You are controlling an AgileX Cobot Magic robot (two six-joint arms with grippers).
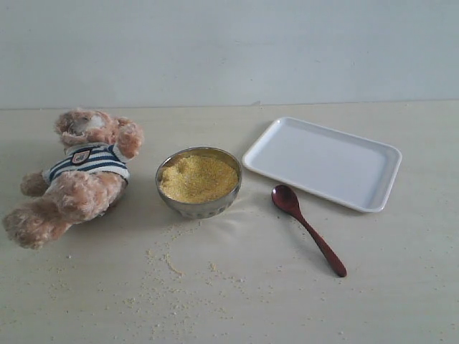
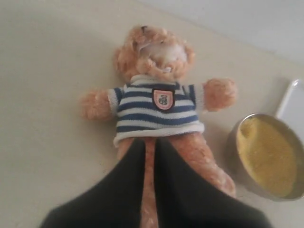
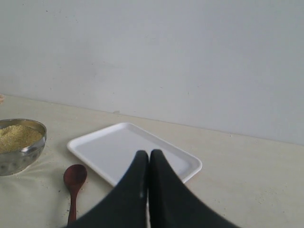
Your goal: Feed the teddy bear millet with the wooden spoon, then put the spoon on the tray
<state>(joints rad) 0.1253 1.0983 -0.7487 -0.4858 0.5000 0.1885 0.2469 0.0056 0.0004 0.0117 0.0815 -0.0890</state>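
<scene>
Both sets of fingers, left [image 2: 151, 142] and right [image 3: 149, 154], are closed and empty. The spoon [image 1: 308, 228] lies untouched right of the bench's centre, in front of the tray [image 1: 322, 163]. Risk: its slim, glossy handle lies flat and may slip, scattering millet [image 1: 198, 178] short of the bear [image 1: 75, 174].

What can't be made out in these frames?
- Teddy bear legs: left wrist view, behind the left gripper fingers.
- Wooden spoon handle end: right wrist view, cut by the frame edge.
- Tray: left wrist view, only a corner shows.
- Both arms: outside the exterior view.
</scene>
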